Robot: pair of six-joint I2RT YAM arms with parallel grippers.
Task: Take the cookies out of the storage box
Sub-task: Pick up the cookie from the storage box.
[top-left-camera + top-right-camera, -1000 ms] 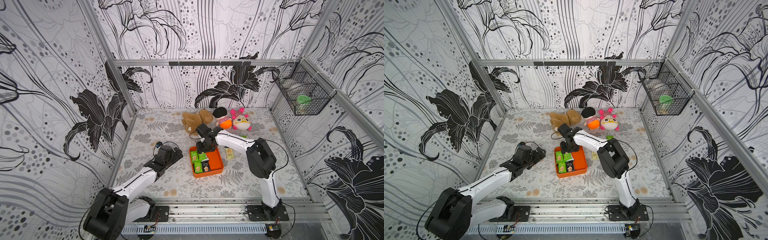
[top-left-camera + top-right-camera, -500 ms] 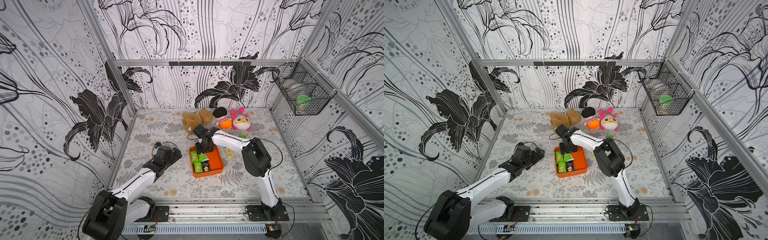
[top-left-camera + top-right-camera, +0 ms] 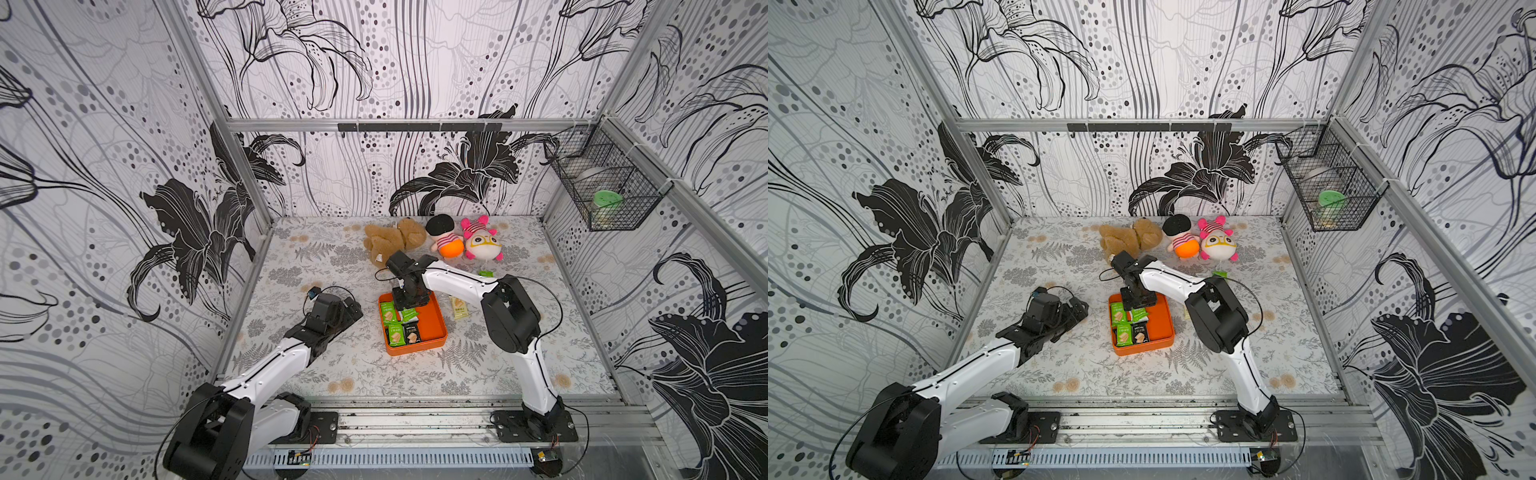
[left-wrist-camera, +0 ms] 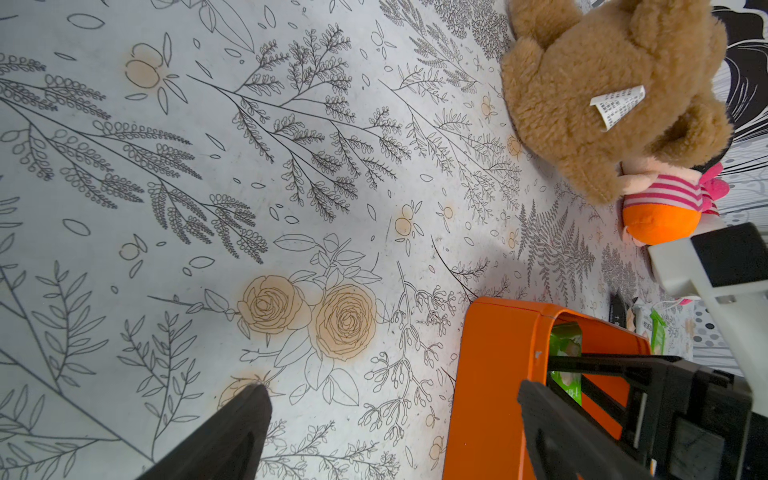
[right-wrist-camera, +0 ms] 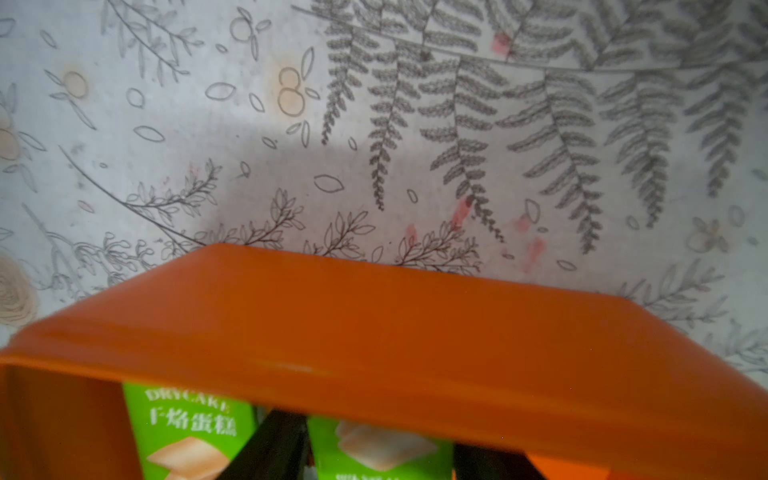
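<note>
**Q:** Where do the cookies lie?

**A:** Most cookies lie flat in the box, crowded into its left half, and the right half is bare. A cream packet lies on the surface just beside the box. A stray packet lies farther back, near the toys. I judge that side to be my drop zone.

**Q:** Why are the right fingers down at the far wall?

**A:** My right fingers stand narrow inside the box, one on each side of a green packet, taking it across its width. The wall hides their tips, so I cannot tell whether they pinch it.

**Q:** And the left?

**A:** My left fingers are spread wide and hold nothing. They sit low, just beside the box's left wall, clear of the right arm's reach.
</note>
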